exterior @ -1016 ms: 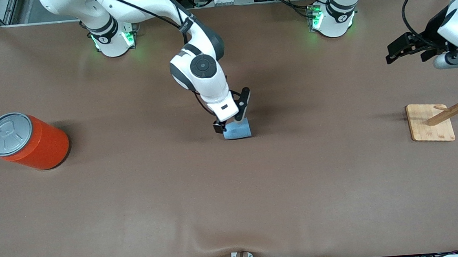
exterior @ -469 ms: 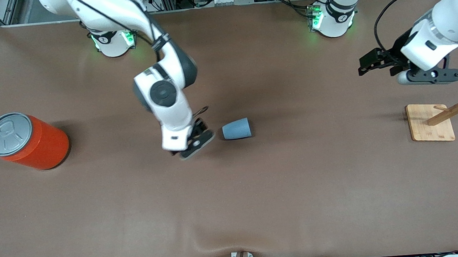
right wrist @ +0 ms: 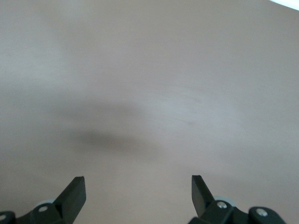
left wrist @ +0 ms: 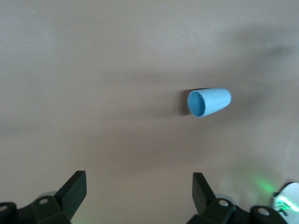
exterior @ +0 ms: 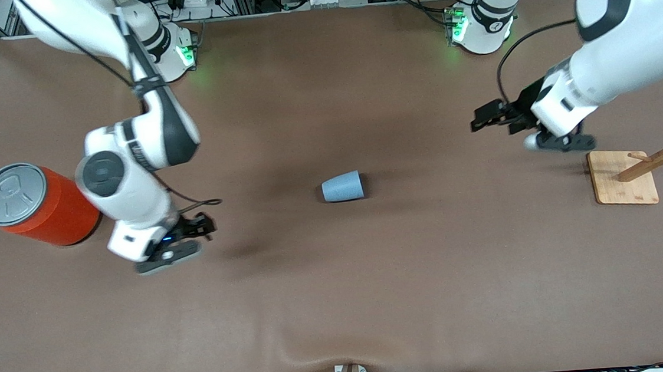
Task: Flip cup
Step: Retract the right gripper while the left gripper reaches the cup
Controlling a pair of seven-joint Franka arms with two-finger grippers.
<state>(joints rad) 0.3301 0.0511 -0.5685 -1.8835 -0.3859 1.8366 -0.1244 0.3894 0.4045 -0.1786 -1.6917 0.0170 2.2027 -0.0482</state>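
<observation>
1. The cup [exterior: 343,186] is seen lying on its side mid-table, untouched, well apart from both arms
2. The left gripper [exterior: 487,121] and right gripper [exterior: 200,226] are held over bare brown cloth, fingers spread and empty
3. A light, stiff, smooth-walled cup is judged likely; the tapered wall near the rim is favoured for gripping

one cup [exterior: 343,186], one orange-red can [exterior: 37,204], one wooden rack [exterior: 649,164], two grippers
</observation>
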